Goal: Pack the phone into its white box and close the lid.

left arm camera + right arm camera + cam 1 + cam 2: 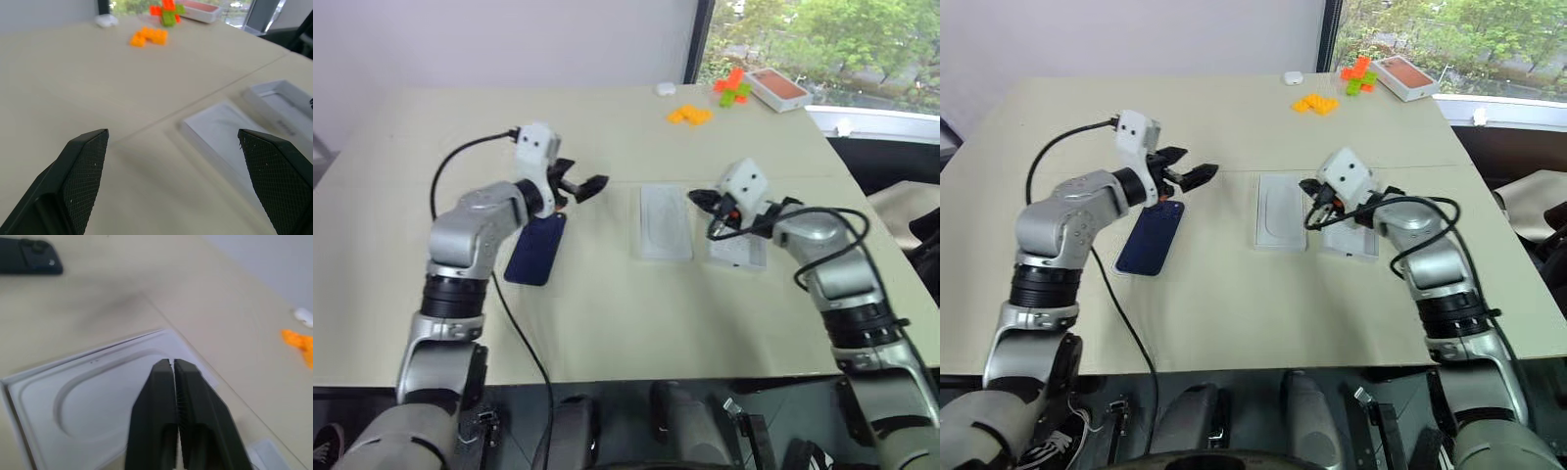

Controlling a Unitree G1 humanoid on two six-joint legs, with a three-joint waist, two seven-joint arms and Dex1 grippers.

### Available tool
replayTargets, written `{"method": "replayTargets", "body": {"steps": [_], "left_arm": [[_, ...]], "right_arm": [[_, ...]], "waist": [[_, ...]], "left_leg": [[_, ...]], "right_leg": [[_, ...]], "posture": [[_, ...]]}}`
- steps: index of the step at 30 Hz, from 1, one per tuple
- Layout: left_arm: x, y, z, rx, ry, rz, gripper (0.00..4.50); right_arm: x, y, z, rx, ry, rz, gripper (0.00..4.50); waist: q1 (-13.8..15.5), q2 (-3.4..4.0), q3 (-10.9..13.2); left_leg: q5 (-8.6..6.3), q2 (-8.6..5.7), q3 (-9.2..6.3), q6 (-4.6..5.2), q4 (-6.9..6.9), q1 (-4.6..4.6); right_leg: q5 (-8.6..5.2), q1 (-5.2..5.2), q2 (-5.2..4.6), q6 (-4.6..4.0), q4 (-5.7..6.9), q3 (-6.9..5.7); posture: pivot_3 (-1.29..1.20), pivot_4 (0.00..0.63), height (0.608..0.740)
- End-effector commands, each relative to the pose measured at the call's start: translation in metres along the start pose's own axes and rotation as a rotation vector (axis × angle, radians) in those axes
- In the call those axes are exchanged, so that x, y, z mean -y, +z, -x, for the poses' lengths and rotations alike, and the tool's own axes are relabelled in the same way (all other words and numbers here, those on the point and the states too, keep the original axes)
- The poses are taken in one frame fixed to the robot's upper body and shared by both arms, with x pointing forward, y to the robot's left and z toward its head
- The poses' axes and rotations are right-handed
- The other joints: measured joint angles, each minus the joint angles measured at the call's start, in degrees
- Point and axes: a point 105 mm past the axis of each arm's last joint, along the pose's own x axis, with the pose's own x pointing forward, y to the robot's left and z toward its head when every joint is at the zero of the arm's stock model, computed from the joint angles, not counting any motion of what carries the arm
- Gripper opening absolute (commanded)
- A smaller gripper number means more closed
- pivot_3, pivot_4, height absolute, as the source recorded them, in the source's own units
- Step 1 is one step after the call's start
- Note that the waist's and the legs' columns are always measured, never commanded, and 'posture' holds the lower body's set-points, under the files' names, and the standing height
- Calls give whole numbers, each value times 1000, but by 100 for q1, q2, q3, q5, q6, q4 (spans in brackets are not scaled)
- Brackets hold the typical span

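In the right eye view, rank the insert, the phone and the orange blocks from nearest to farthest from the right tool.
1. The insert, flat on the table just left of the shut right tool.
2. The phone, farther left, under the left arm.
3. The orange blocks, far back near the window.

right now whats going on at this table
A two-armed robot is partway through packing a phone. The phone lies flat on the table, untouched, just below the open left claw. The right claw is shut on nothing, over the flat white insert. A white box sits beneath the right arm.
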Motion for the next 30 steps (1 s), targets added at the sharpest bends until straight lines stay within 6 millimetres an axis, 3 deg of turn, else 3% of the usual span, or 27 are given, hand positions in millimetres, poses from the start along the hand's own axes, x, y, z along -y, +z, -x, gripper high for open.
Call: {"method": "replayTargets", "body": {"steps": [1, 6, 10, 14, 18, 30], "left_arm": [[-5, 24, 23, 114, -73, -37, 4500], [7, 4, 49, 48, -178, -175, 4500], [12, -4, 58, 48, -203, -179, 4500], [12, -7, 56, 49, -171, -205, 4500], [12, -7, 55, 57, -161, -211, 4500], [3, -5, 52, 64, -105, -242, 4500]], "right_arm": [[1, 9, -15, -8, -16, 125, 29], [-2, 2, -32, -73, 0, 224, 29], [-15, -7, -39, -129, 98, 282, 29], [-34, -24, -34, -218, 251, 354, 29], [-38, -36, -26, -291, 320, 407, 29], [-63, -21, -17, -252, 456, 307, 29]], "waist": [[-4, 0, 0], [-11, 2, 0], [7, 1, 0], [2, 1, 0], [-8, 1, -1], [-10, 0, -1]], "left_leg": [[0, 0, 0, 0, 0, 0], [-6, -3, -1, 11, -2, -2], [-9, -5, -4, 15, -1, -6], [-9, -6, -4, 16, -1, -4], [-9, -3, -3, 16, -1, 1], [-9, 3, -3, 15, 0, 7]], "right_leg": [[0, -1, -1, 0, 0, 0], [0, -1, -10, 0, 1, -4], [0, -2, -15, -1, -2, -8], [0, 0, -14, 0, 0, -9], [0, 2, -10, 0, 1, -10], [0, 5, -2, 0, 5, -10]], "posture": [[0, 150, 740], [0, 150, 740], [0, 150, 740], [0, 150, 740], [0, 150, 740], [0, 150, 740]]}}
